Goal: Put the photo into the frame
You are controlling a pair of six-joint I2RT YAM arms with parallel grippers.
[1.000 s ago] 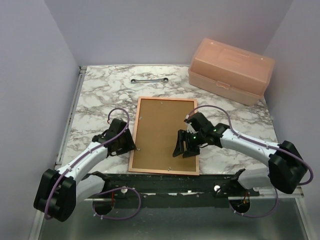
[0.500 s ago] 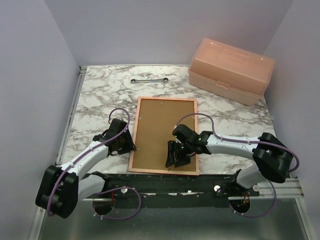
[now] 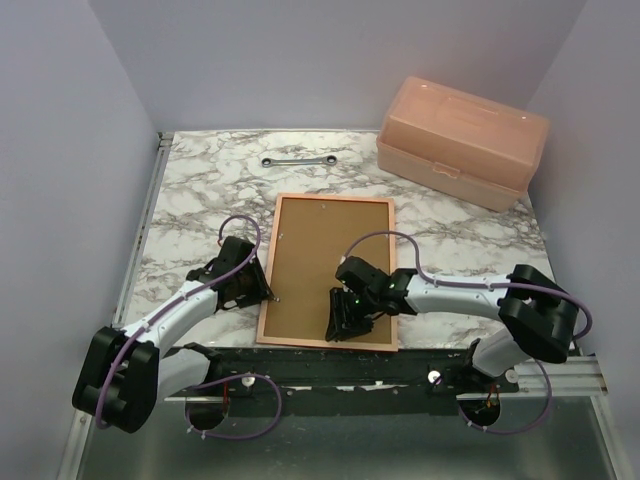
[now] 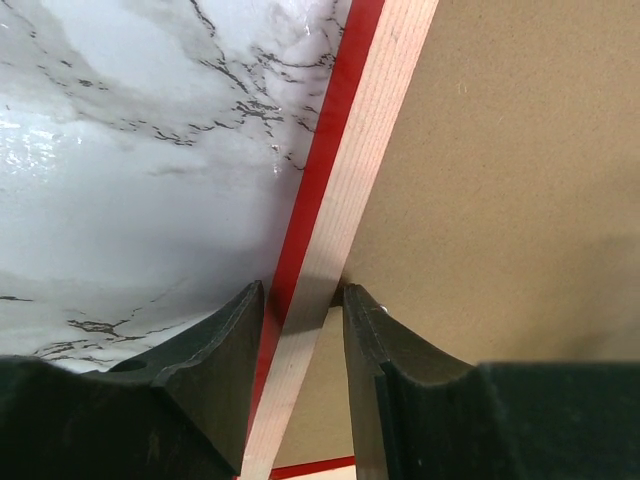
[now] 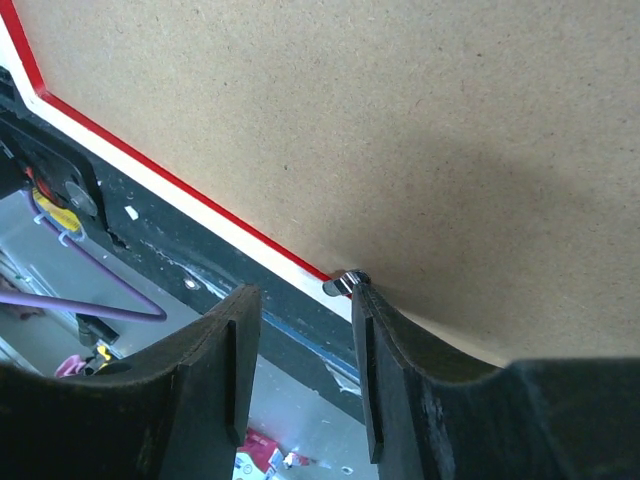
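The frame (image 3: 335,197) lies back side up on the marble table, its brown backing board (image 3: 325,250) filling it. The photo is hidden. My left gripper (image 3: 265,293) is at the frame's left side; in the left wrist view its jaws (image 4: 303,290) are closed astride the pale wood rail (image 4: 385,130), whose red outer edge shows beside it. My right gripper (image 3: 340,328) is over the board's near edge. In the right wrist view it (image 5: 303,290) is open, and its right finger touches a small metal tab (image 5: 342,283) at the edge of the board (image 5: 350,120).
A pink plastic box (image 3: 462,140) stands at the back right. A metal wrench (image 3: 298,159) lies at the back, beyond the frame. The black mounting rail (image 3: 330,365) runs just under the frame's near edge. Grey walls close in the left, back and right sides.
My right gripper has moved left and nearer across the backing board, from the frame's right part to its near edge. The left gripper and the frame have not moved.
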